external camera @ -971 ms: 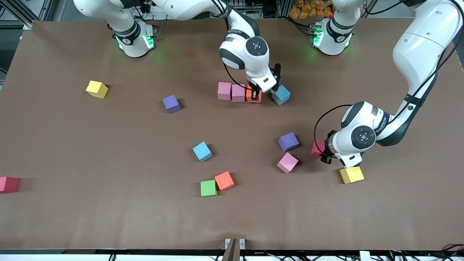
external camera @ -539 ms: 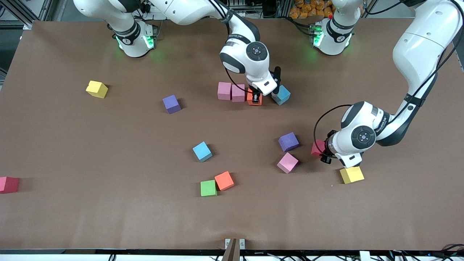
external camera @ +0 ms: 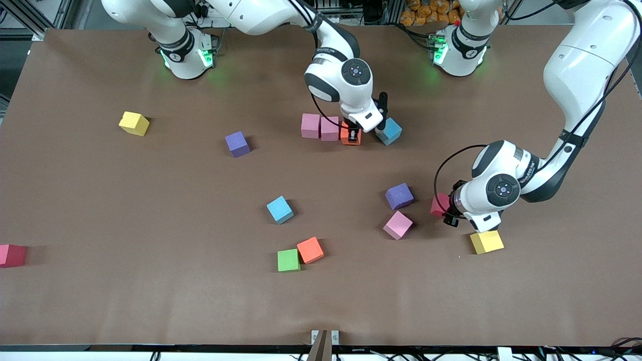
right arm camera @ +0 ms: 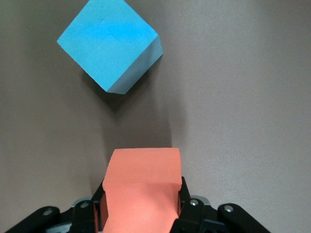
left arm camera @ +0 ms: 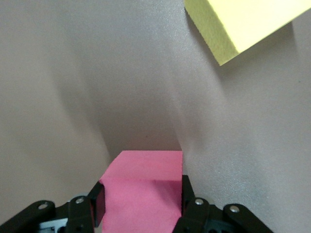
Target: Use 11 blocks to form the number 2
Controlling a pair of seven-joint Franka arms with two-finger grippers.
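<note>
Front view: right pincer grips an orange block just beside two pink blocks, starting the 2's row. Seat it flush before letting go, and avoid the blue block. Left pincer waits, gripping a red-pink block near the yellow one.

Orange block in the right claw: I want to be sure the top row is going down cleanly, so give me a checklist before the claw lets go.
1. Right claw shut on the orange block: ok, fingers on both sides in the right wrist view.
2. Orange block in line with the two pink blocks: ok, it sits beside them.
3. Orange block resting flat on the table: cannot tell.
4. Blue block clear of the orange block: ok, a gap shows, though it lies skewed.
5. Left claw out of the way: ok, shut on a pink-red block beside the yellow block.
</note>
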